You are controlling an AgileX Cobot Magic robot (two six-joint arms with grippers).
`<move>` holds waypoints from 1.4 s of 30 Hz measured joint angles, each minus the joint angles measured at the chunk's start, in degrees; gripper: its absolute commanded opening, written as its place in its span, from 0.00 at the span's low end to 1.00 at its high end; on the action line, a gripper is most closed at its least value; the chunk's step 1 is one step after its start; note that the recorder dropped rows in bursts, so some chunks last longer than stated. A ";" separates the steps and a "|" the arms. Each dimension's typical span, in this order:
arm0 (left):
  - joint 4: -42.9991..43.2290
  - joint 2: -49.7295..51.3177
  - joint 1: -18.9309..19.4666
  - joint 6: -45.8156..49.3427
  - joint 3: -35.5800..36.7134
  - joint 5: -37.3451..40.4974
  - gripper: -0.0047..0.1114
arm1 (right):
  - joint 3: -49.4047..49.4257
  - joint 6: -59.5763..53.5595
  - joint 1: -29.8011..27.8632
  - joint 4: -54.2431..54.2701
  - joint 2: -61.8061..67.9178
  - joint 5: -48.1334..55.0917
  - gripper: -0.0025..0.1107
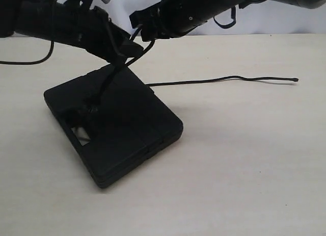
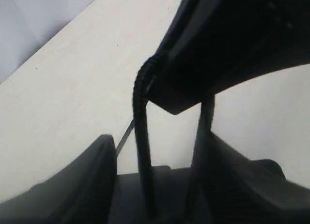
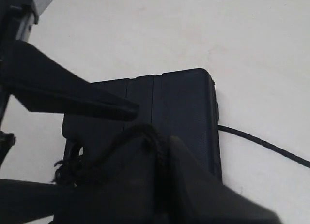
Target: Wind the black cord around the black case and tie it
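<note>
**Cord held up over the case between two grippers**

We see the black case (image 1: 122, 129) lying flat on the bench (image 1: 244, 159), left of the middle in the exterior view. One corner points toward the camera, and the handle slot (image 1: 80, 133) is on the near left side. The black cord (image 1: 219, 81) has its frayed knot (image 3: 63, 167) at that slot. From there a strand climbs steeply off the lid to the two grippers, which hang close together above the case's far corner. The rest of the cord comes out from behind the case's far right edge and runs right across the bench. It ends in a small knotted tip (image 1: 296, 80) well apart from the case.

The left gripper (image 2: 160, 171) stands over the lid with its jaws apart. In its wrist view the two fingers (image 2: 92, 180) sit wide of each other, and two cord strands pass up between them. At the top the cord bends against the right gripper (image 1: 141, 31). The right jaws look clamped on the cord. The right wrist view shows only one tapered finger (image 3: 72, 96) clearly.
</note>
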 measured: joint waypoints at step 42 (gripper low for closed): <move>-5.05 5.37 0.01 5.98 0.00 -14.84 0.04 | -0.07 23.79 -9.76 -24.00 -4.88 12.56 0.60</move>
